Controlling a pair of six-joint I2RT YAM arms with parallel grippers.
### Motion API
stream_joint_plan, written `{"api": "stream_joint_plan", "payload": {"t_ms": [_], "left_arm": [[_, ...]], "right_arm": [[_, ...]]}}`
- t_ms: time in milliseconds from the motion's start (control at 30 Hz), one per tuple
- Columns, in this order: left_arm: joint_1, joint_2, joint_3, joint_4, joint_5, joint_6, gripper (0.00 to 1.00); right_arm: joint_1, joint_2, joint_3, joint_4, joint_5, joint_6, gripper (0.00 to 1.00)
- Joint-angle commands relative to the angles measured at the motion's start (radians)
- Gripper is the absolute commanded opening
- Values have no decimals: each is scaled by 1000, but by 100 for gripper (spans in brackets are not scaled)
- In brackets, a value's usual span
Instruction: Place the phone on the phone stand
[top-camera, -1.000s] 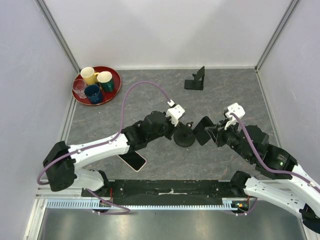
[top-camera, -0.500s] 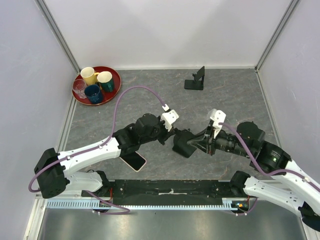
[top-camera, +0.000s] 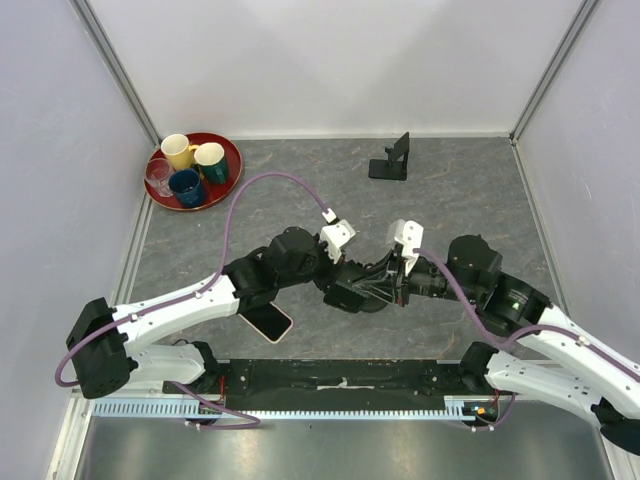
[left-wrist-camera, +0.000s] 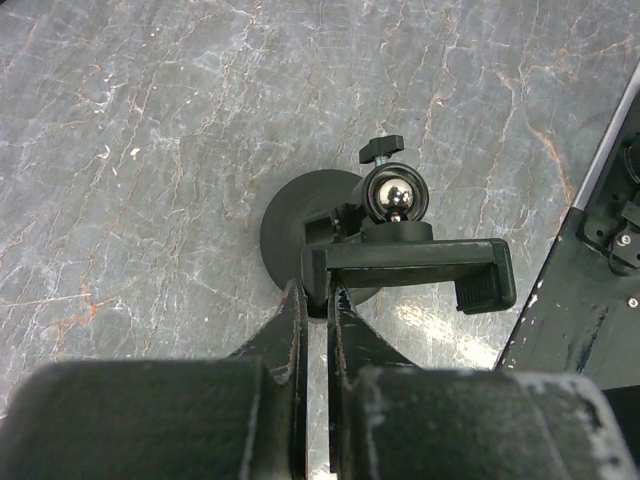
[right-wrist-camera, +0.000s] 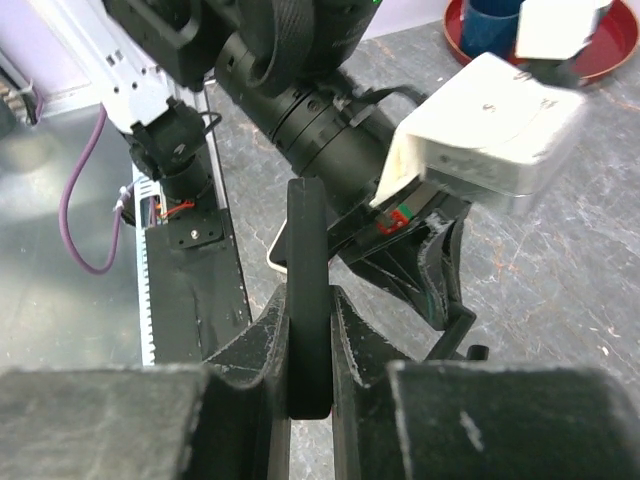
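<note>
Left wrist view: left gripper pinches the clamp mount; right gripper holds a separate flat black slab. Phone lies under the left arm, phone stand well behind

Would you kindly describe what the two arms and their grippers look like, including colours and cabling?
Both arms pair white link covers with black joint housings: the left arm and the right arm. A purple cable loops along each. A white camera box sits at each wrist. The left gripper and right gripper have black, scuffed, tapering fingers.
</note>
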Motion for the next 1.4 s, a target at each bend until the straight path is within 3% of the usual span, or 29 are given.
{"api": "stream_joint_plan", "payload": {"t_ms": [0, 267, 633, 1033, 1367], "left_arm": [[0, -26, 53, -32, 67, -47, 2], [4, -38, 86, -122, 122, -6, 2], [4, -49, 140, -245, 200, 117, 2], [9, -77, 126, -299, 324, 203, 2], [35, -78, 125, -291, 407, 226, 2]], "right_arm": [[-1, 15, -76, 240, -75, -125, 0], [-1, 125, -84, 269, -129, -298, 0], [-8, 184, -60, 255, -62, -421, 0], [-99, 207, -78, 275, -296, -441, 0], [-182, 266, -74, 303, -374, -438, 0]]}}
